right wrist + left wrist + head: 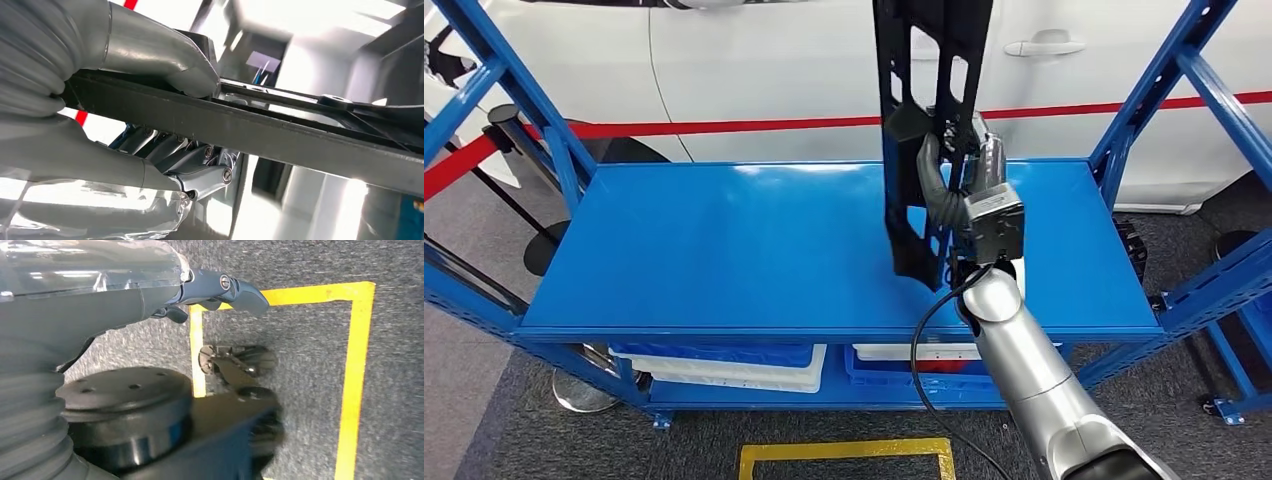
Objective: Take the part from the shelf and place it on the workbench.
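**Right hand holding part upright over shelf top**

Right hand (959,170) is gripping the black part (924,120), thumb (165,55) pressing one face and fingers (200,175) wrapping the other. Part is standing near-vertical, lower end hanging just above the blue shelf top (724,250), at about 4 o'clock from its centre. Left hand (220,290) is hanging over grey carpet (310,365) with yellow floor tape (357,365); can't tell whether its fingers are spread or curled. White car (774,60) is sitting at 12 o'clock behind a red line (724,127).

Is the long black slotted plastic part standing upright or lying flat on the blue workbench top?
Upright: the long black slotted part stands on end in the right hand. Whether it touches the blue workbench top is unclear.
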Robot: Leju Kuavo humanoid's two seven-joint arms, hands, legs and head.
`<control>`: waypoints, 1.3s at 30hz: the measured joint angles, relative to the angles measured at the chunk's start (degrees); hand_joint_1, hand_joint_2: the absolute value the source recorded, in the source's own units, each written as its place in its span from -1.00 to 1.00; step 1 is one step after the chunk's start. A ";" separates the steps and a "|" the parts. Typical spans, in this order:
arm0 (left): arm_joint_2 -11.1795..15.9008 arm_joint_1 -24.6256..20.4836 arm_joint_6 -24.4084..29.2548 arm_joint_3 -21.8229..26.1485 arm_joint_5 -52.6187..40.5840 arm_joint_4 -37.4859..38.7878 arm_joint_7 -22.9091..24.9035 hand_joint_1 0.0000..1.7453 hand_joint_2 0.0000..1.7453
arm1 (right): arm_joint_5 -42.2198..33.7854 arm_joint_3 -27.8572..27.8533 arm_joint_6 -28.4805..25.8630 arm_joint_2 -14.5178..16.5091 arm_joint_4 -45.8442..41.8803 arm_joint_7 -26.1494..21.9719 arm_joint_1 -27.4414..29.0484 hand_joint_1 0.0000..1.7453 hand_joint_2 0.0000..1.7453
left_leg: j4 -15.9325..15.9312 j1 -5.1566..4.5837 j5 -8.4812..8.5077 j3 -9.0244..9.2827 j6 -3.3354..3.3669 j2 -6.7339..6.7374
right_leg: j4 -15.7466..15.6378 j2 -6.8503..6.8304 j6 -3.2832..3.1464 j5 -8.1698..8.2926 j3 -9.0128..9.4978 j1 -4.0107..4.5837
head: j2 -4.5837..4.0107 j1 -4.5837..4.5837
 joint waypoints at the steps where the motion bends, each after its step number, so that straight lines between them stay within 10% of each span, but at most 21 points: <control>1: 0.00 -0.09 0.09 0.12 0.09 0.00 0.17 -1.00 1.00 | -4.18 0.08 4.13 0.36 -1.14 0.13 0.56 1.00 1.00 | -1.48 -0.18 0.15 0.70 0.24 -0.01 | -0.03 -0.02 0.19 0.02 -0.05 -0.02 | 0.00 0.01; 5: -0.14 -0.10 0.46 0.28 0.00 0.00 1.61 -1.00 1.00 | -21.85 0.12 23.79 1.14 -5.83 1.31 3.65 1.00 1.00 | -3.22 0.08 0.58 1.45 0.71 -0.01 | 0.49 -0.20 1.39 -0.57 -0.21 0.03 | 0.00 0.03; 9: -0.39 -0.21 0.79 0.45 -0.07 0.00 2.44 -1.00 1.00 | -27.05 -0.29 31.59 1.22 -9.38 1.45 6.40 1.00 1.00 | -3.96 0.31 0.94 1.87 1.20 0.02 | 11.94 -0.20 2.13 -6.48 -5.52 -0.12 | 0.00 0.10; 11: -0.40 -0.07 0.79 0.50 -0.15 0.00 2.53 -1.00 1.00 | -26.89 -0.58 32.19 1.22 -10.17 1.04 8.11 1.00 1.00 | -3.80 0.30 0.85 1.86 1.18 -0.03 | 14.70 -0.23 2.45 -6.57 -6.98 -0.36 | 0.00 0.11; 16: -0.63 0.02 0.85 0.51 -0.45 0.00 2.67 -1.00 1.00 | -25.64 -2.00 33.74 1.51 -14.85 -1.48 10.94 1.00 1.00 | -2.30 0.02 -0.10 1.52 0.17 -0.10 | 0.96 -0.32 2.05 -0.42 -0.01 -0.62 | 0.00 0.07; 21: -0.65 0.14 0.94 0.51 -0.58 0.00 2.81 -1.00 1.00 | -24.58 -5.18 35.04 2.67 -23.40 -2.32 13.64 1.00 1.00 | -0.41 0.16 -1.82 0.73 -1.32 -0.03 | -0.08 -0.30 0.44 -0.23 0.29 -0.64 | 0.00 0.03; 25: -0.65 0.18 0.80 0.51 -0.88 0.00 3.43 -1.00 1.00 | -25.10 -7.23 35.83 3.63 -27.62 -1.28 14.66 1.00 1.00 | 11.90 0.53 -7.81 -4.41 -2.13 0.02 | -0.09 -0.42 -0.04 -0.11 0.33 -0.60 | 0.00 0.01; 27: -0.65 0.18 0.60 0.51 -1.03 0.00 3.93 -1.00 1.00 | -25.34 -7.97 36.14 3.82 -28.70 -0.77 15.38 1.00 1.00 | 11.69 0.56 -6.65 -4.05 -2.10 0.02 | 0.03 -0.43 -0.05 -0.07 0.33 -0.57 | 0.00 0.00; 31: -0.63 -0.11 0.41 0.51 -1.15 0.00 4.44 -1.00 1.00 | -25.60 -8.89 36.33 4.26 -29.66 -0.69 16.08 1.00 1.00 | -0.97 0.33 -1.50 2.29 -1.12 -0.05 | 0.17 -0.29 0.47 0.17 0.15 -0.44 | 0.00 0.02; 35: -0.64 -0.18 0.41 0.51 -1.15 0.00 4.57 -1.00 1.00 | -25.64 -9.44 36.37 4.43 -29.98 -0.68 16.61 1.00 1.00 | -2.53 0.23 -0.33 2.37 0.26 -0.04 | 0.18 -0.29 1.91 0.32 -0.23 -0.42 | 0.00 0.05; 39: -0.67 -0.34 0.33 0.51 -1.14 0.00 4.68 -1.00 1.00 | -25.89 -10.02 36.84 4.45 -29.86 -0.06 17.14 1.00 1.00 | -3.13 0.18 1.26 1.10 1.50 0.20 | 10.25 -0.28 2.46 -7.72 -3.70 -0.48 | 0.00 0.14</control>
